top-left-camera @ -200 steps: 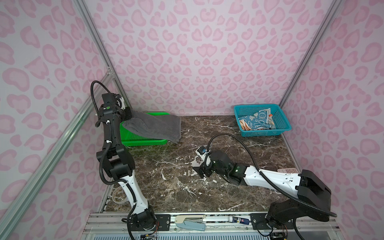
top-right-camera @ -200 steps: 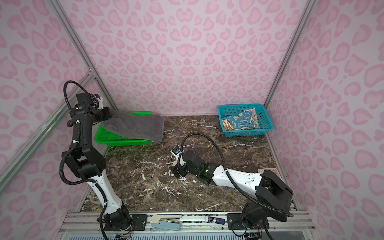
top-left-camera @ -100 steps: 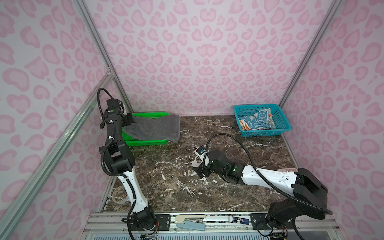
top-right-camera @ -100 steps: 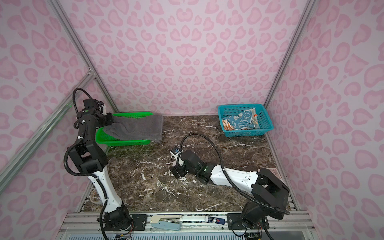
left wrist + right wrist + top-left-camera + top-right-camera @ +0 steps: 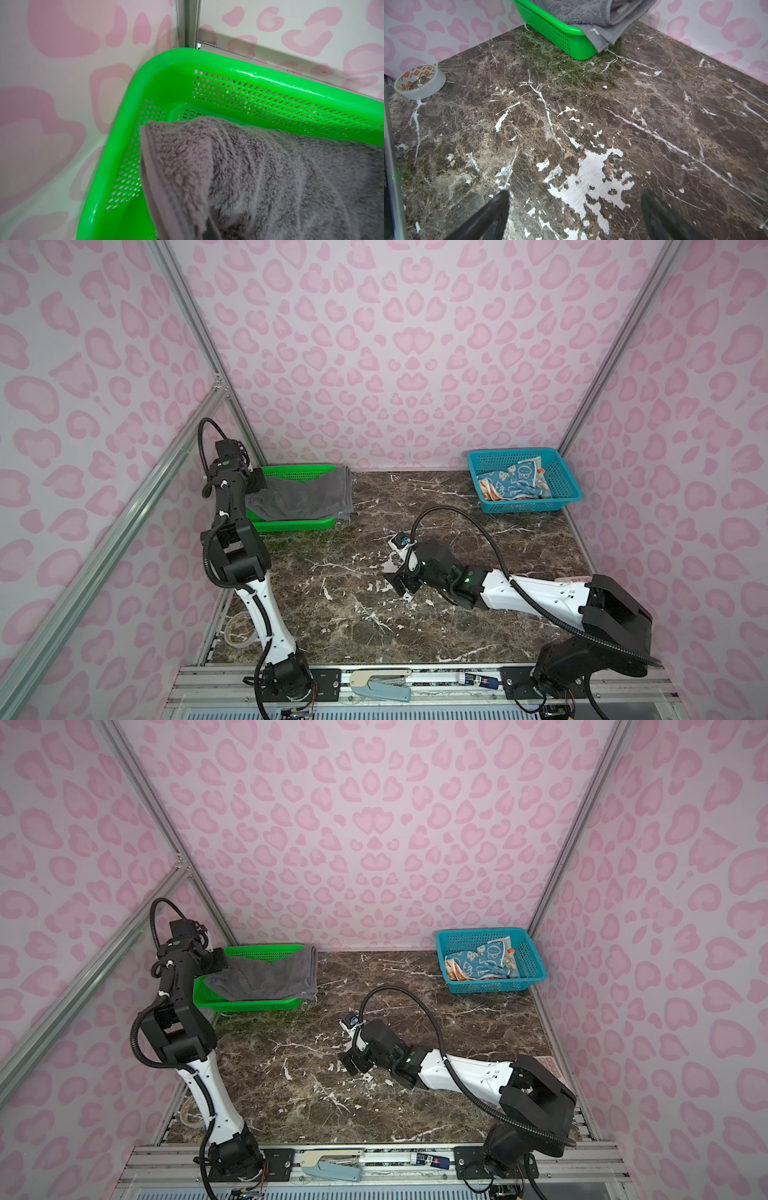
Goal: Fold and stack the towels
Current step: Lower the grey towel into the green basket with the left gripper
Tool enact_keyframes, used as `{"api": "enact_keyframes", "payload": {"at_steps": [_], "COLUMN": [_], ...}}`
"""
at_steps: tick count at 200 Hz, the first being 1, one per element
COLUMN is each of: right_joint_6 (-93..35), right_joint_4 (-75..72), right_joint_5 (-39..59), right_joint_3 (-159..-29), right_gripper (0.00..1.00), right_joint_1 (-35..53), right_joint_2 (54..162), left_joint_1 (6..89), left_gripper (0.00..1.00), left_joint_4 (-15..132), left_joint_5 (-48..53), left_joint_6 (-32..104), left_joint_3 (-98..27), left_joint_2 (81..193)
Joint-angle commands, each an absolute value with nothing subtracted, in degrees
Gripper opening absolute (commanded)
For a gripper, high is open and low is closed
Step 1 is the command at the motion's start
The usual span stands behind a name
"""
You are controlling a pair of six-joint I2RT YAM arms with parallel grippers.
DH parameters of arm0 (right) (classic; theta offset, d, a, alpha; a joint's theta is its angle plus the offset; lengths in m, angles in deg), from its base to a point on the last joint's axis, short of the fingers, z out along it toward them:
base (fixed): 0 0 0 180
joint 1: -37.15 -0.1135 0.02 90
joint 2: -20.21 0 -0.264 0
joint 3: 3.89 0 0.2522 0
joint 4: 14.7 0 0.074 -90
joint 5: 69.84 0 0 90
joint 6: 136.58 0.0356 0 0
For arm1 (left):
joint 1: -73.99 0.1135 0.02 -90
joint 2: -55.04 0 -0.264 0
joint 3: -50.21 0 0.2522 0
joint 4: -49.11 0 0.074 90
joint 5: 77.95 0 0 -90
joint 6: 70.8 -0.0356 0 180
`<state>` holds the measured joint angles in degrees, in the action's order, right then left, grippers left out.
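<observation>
Stacking step, apparently: left gripper [image 5: 258,486] clamps the folded grey towel [image 5: 309,497] over the green basket [image 5: 297,526], right gripper [image 5: 401,581] gapes idle; next likely needs a level lowering, then release.

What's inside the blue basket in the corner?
A crumpled blue towel with white rabbits lies in the teal basket, and an orange-cream towel peeks out at its edge. Most of the orange one is covered, so anything else underneath cannot be seen.

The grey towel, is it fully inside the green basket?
No, partly out: the grey towel drapes over the green basket, one corner hanging outside its wall.
</observation>
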<state>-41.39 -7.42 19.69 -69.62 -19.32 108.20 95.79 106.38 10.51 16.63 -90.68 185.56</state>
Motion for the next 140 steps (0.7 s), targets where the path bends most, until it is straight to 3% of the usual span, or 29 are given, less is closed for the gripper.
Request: {"api": "enact_keyframes", "payload": {"at_steps": [1, 31, 74, 113, 121, 140], "right_joint_6": [-41.2, -41.4, -41.3, -41.3, -41.3, -41.3], "right_joint_4": [-8.7, -8.5, -8.4, -8.8, -8.8, -9.0], "right_joint_5": [19.4, 19.6, 19.8, 19.5, 19.4, 19.3], "right_joint_3": [-70.1, -70.1, -69.7, -69.9, -70.0, -70.0], "right_gripper": [0.99, 0.99, 0.99, 0.99, 0.99, 0.99], "right_joint_1": [-19.3, -19.3, -19.3, -19.3, -19.3, -19.3], "right_joint_2": [108.9, 108.9, 108.7, 109.1, 109.2, 109.4], "left_joint_1": [95.9, 95.9, 95.9, 95.5, 95.3, 94.5], "left_gripper": [0.05, 0.16, 0.63, 0.72, 0.82, 0.84], "left_joint_4": [103.8, 103.9, 104.6, 104.7, 104.8, 105.3], "left_joint_5": [11.5, 10.9, 10.5, 10.8, 11.2, 11.8], "left_joint_6": [16.4, 16.9, 18.2, 19.2, 19.2, 19.2], "left_joint_3": [-92.0, -92.4, -92.4, -92.4, -92.4, -92.3], "left_joint_2": [186.1, 187.5, 187.8, 185.1, 184.4, 182.4]}}
